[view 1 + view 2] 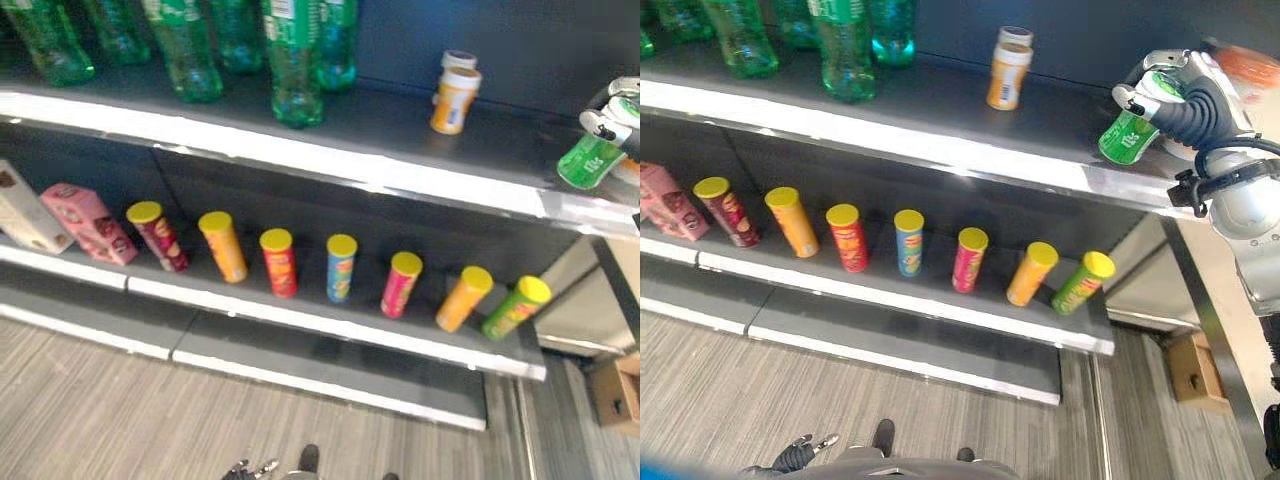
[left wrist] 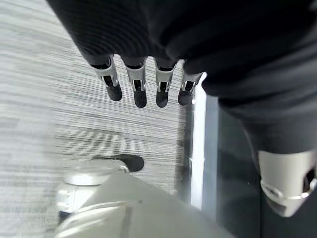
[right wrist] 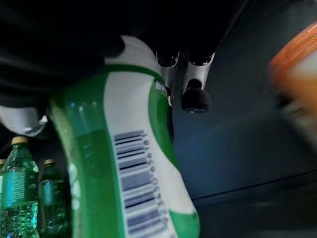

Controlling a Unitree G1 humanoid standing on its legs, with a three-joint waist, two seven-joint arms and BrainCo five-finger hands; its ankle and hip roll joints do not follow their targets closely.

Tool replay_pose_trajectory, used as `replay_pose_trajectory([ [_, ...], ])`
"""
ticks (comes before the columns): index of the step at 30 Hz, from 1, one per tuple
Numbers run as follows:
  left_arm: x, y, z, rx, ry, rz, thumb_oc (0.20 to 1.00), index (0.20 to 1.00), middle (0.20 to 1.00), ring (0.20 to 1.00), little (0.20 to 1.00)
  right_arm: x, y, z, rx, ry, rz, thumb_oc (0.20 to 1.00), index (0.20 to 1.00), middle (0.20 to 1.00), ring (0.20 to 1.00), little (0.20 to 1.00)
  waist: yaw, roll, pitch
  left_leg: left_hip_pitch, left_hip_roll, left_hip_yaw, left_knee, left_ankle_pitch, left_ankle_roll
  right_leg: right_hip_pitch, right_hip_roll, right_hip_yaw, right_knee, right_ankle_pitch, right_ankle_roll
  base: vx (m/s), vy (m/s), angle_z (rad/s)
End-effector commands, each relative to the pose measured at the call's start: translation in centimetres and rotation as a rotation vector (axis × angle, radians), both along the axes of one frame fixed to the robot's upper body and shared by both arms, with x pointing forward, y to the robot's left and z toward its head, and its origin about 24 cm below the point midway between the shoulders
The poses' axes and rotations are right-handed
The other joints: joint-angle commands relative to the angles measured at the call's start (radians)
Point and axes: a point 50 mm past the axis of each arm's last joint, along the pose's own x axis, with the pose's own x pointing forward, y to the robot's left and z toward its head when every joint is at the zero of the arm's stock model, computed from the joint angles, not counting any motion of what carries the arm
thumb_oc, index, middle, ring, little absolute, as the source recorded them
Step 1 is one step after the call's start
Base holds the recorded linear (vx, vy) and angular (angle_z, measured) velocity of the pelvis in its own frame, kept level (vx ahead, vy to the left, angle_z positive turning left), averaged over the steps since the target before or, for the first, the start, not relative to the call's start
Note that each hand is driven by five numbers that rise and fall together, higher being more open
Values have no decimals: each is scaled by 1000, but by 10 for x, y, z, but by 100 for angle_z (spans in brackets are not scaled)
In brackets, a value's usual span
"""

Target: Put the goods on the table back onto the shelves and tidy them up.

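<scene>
Grey striped floor (image 1: 90, 400) below shelving. Cardboard box (image 1: 1193, 372) on floor, right of shelf unit.

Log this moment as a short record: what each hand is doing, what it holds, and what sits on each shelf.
right hand: curled round a green bottle, tilted over the right end of the upper shelf
left hand: hanging by the floor, fingers straight, holding nothing
upper shelf: green bottles at left, two orange jars, one behind the other
lower shelf: row of seven yellow-lidded tubes, pink box at left
</scene>
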Motion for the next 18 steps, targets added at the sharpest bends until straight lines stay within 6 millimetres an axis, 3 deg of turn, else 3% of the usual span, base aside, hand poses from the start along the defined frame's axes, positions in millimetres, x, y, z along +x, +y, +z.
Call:
replay_pose_trajectory([
  [1,18,24,10,67,-48,13,1000,1000,1000,1000,1000,7,13,22,-22,-27,51,200,200,200,200,200,41,-41,-26,53,61,13,33,-123,-76,-76,-55,-13,68,-48,30,46,-79,18],
  [12,14,21,8,62,-43,23,1000,1000,1000,1000,1000,24,25,29,-64,2,61,200,200,200,200,200,54,-21,-25,54,62,-5,16,-111,-80,-64,-58,-56,72,-61,24,34,-31,13],
  [18,10,17,6,57,-31,19,1000,1000,1000,1000,1000,31,34,13,-46,58,106,200,200,200,200,200,59,-16,-27,63,61,-2,12,-115,-78,-54,-62,-68,78,-67,22,18,3,1],
])
